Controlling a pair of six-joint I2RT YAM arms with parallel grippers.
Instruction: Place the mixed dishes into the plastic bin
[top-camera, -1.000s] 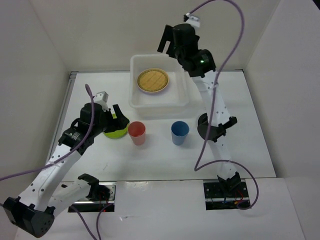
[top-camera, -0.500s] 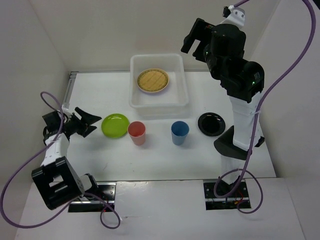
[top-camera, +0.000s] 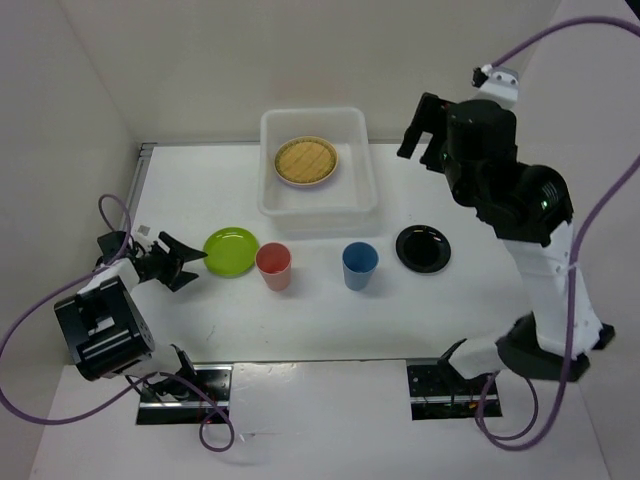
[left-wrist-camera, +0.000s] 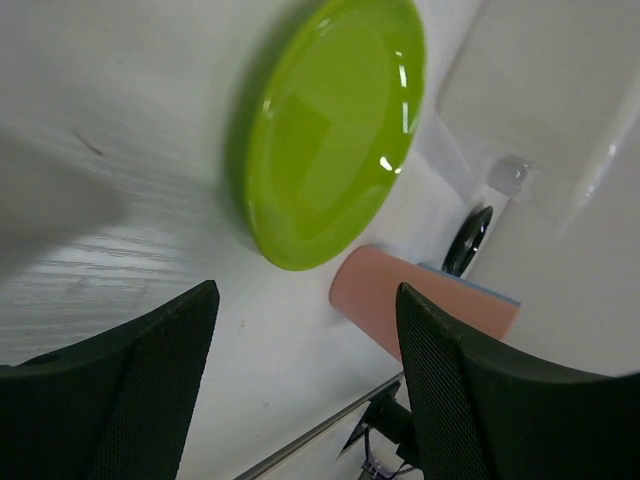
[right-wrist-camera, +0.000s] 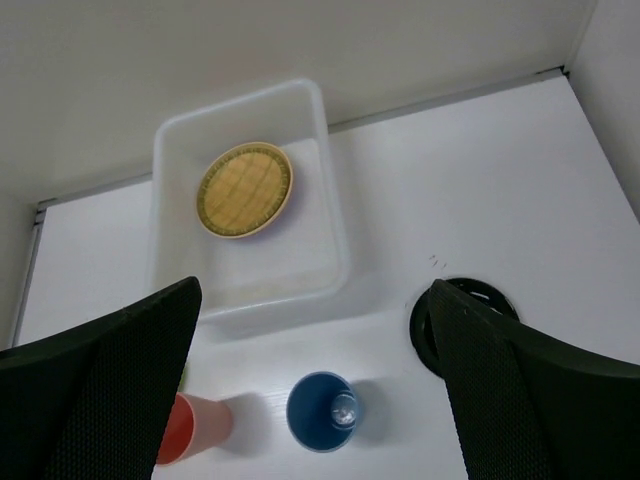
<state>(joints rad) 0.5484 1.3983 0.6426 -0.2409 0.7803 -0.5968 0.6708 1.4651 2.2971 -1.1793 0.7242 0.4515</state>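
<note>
The plastic bin (top-camera: 318, 205) stands at the back centre and holds the woven tan plate (top-camera: 306, 160); a thin lilac edge shows under that plate. The lime green plate (top-camera: 231, 250), coral-red cup (top-camera: 273, 266), blue cup (top-camera: 360, 265) and glossy black plate (top-camera: 422, 248) stand in a row on the table in front of the bin. My left gripper (top-camera: 195, 265) is open and empty, low, just left of the green plate (left-wrist-camera: 330, 130). My right gripper (top-camera: 425, 135) is open and empty, high above the table right of the bin (right-wrist-camera: 335, 240). No orange plate is in view.
White walls close in the table on the left, back and right. The table's front edge with a metal strip runs near the arm bases (top-camera: 320, 362). Purple cables loop from both arms (top-camera: 115, 215).
My left arm has pulled back left from the green plate and dropped low. My right arm has risen and swung right, away from above the bin, uncovering the black plate.
</note>
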